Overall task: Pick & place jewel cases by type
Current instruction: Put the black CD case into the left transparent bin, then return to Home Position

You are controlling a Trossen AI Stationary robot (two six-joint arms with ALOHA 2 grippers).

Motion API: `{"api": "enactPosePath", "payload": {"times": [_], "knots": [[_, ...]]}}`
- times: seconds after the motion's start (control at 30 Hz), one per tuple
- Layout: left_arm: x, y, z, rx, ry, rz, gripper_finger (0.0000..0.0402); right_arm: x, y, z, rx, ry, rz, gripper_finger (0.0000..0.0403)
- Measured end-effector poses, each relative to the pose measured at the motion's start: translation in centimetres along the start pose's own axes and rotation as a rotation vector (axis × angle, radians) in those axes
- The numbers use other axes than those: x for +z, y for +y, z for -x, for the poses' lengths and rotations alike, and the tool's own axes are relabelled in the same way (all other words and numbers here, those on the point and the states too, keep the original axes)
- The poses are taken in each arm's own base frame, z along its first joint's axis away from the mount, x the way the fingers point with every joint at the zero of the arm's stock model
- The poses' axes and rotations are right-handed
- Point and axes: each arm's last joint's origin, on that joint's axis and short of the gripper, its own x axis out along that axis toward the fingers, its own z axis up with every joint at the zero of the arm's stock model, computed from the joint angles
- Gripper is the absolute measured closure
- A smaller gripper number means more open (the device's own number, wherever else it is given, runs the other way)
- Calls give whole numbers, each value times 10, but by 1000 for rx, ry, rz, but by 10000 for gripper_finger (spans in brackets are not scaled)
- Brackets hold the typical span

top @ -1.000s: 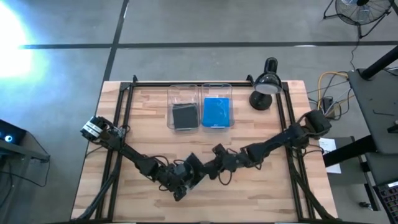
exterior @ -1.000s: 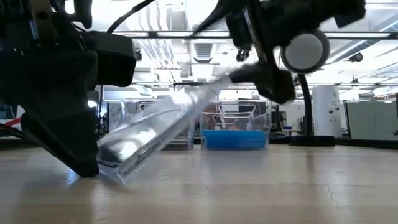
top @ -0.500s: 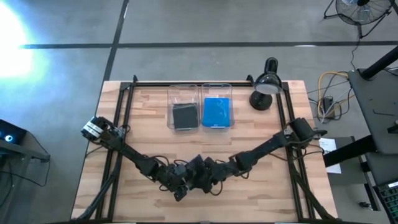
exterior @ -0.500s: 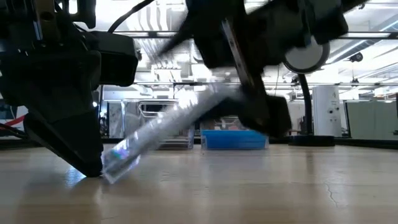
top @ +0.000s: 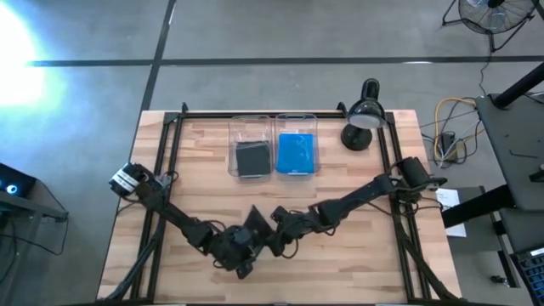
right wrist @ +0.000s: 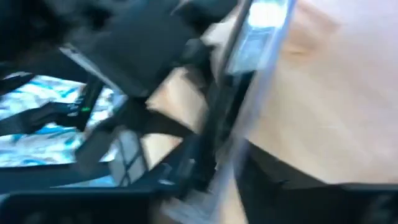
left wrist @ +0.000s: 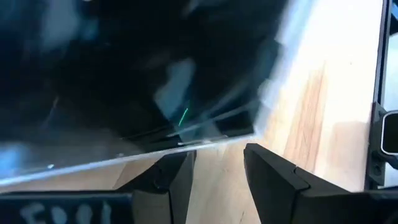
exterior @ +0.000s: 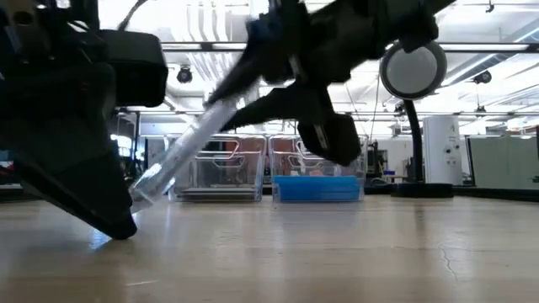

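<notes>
A dark jewel case with a clear cover (exterior: 181, 151) slants in the air near the table's near edge, between my two grippers. In the high view the jewel case (top: 255, 231) shows as a dark patch where the arms meet. My right gripper (exterior: 269, 76) is shut on its raised end. My left gripper (left wrist: 217, 162) is open, its fingers just under the jewel case's lower edge (left wrist: 186, 140); in the low view my left gripper (exterior: 109, 210) reaches down to the table. Two clear bins stand far off: one with a dark jewel case (top: 251, 159), one with a blue jewel case (top: 297, 153). My right gripper pinches the jewel case's upper end (exterior: 240, 80) between its two fingers, coming down at a slant from the table's right. The jewel case hangs tilted below the fingers, its lower end (exterior: 145, 187) clear of the table. My left gripper: whether its fingers touch the lower edge I cannot tell.
A black desk lamp (top: 361, 119) stands at the far right corner. The two clear bins (top: 274, 119) sit side by side near the far edge. Black rails (top: 161, 170) run along the table's left and right sides. Bare wood (top: 357, 255) lies on the near right.
My right gripper has moved toward the left arm, tipping the jewel case steeper. The jewel case's lower end, which lay on the table by my left gripper's finger, is now lifted clear. My left arm has drawn slightly toward the near edge.
</notes>
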Motion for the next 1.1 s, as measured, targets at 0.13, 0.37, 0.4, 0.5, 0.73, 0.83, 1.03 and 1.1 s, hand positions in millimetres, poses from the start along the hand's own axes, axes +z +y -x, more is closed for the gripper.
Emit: {"api": "enactPosePath", "payload": {"times": [0.13,0.37,0.4,0.5,0.73,0.83,1.03,1.1], "knots": [[-15,-8,13,18,-36,29,273,1,-1,5,-47,0,9,377],[-46,-10,40,110,-154,136,273,33,13,39,-42,-83,68,376],[-48,-10,41,119,-167,168,273,44,17,47,-28,-125,73,376],[-51,-10,45,113,-208,247,273,79,23,74,-26,-300,70,377],[-49,-14,48,85,-290,358,273,165,2,113,-80,-488,-34,358],[-48,-15,48,80,-307,362,273,183,-21,106,-104,-443,-149,319],[-46,-15,48,84,-333,356,273,190,-42,73,-58,-249,-296,229],[-46,-14,48,85,-337,356,273,187,-42,70,-38,-106,-244,205]]}}
